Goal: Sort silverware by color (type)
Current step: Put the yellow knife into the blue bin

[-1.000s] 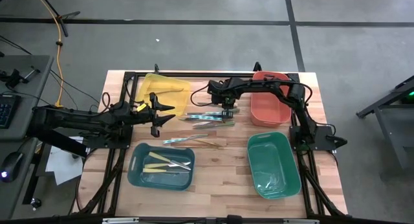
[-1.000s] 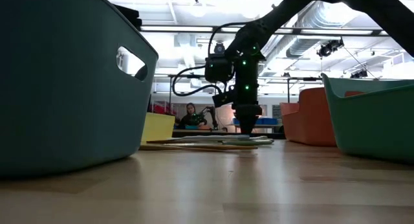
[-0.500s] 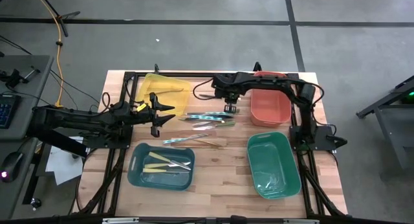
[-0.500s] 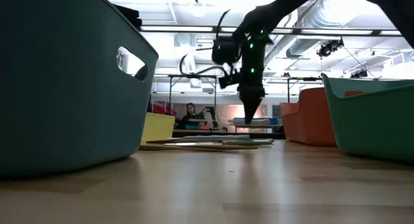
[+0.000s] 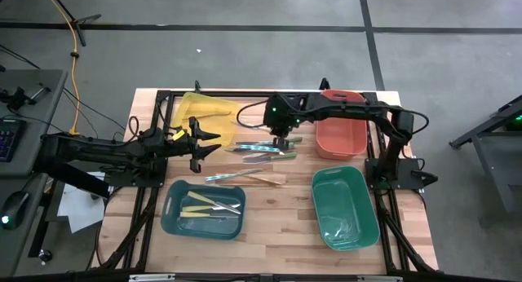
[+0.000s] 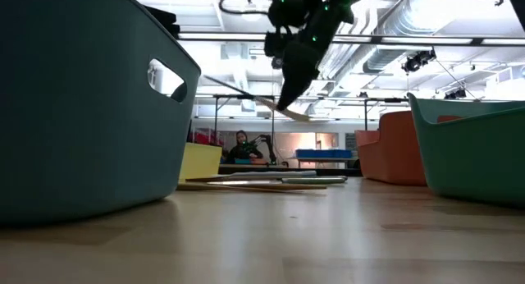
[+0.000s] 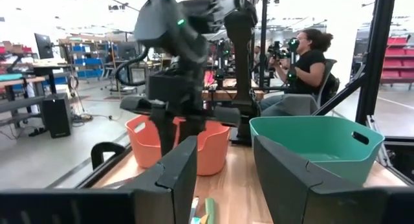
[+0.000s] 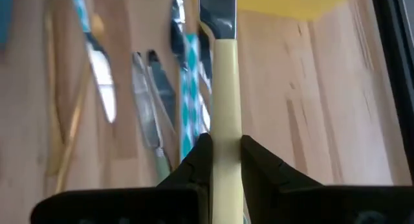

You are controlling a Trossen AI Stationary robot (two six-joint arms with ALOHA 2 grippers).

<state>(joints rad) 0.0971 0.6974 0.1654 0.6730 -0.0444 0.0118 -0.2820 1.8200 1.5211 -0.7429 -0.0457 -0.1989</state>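
I am holding the right gripper (image 5: 280, 136) up in the air above the middle of the table (image 5: 281, 229), its fingers (image 8: 202, 160) clamped on the cream-yellow handle of a knife (image 8: 224, 107). In the low view that knife (image 6: 275, 105) is hanging tilted from the gripper (image 6: 289, 102), clear of the wood, its silver blade pointing away from the fingers toward the yellow bin (image 5: 205, 112).

Directly beneath the right gripper, the loose silverware pile (image 5: 263, 149) is lying flat on the table: teal-patterned pieces (image 8: 189, 81) and shiny silver-grey ones (image 8: 154, 98) side by side, with gold-tan pieces (image 5: 265, 180) a little farther from the gripper, toward the near edge. More silverware is resting in the dark teal bin (image 5: 174, 220), where cream-yellow and silver pieces (image 5: 210, 205) are lying across the floor of it. The orange bin (image 5: 338, 140) is sitting just beside the right gripper on its outer side, and the green bin (image 5: 364, 209) is next to that, nearer the front edge.

I am keeping the left gripper (image 5: 204, 143) parked high at the left side of the table, near the yellow bin and well apart from the pile, its fingers (image 7: 174, 175) standing apart with nothing between them. Beyond the table a person (image 7: 304, 62) is sitting in the room.
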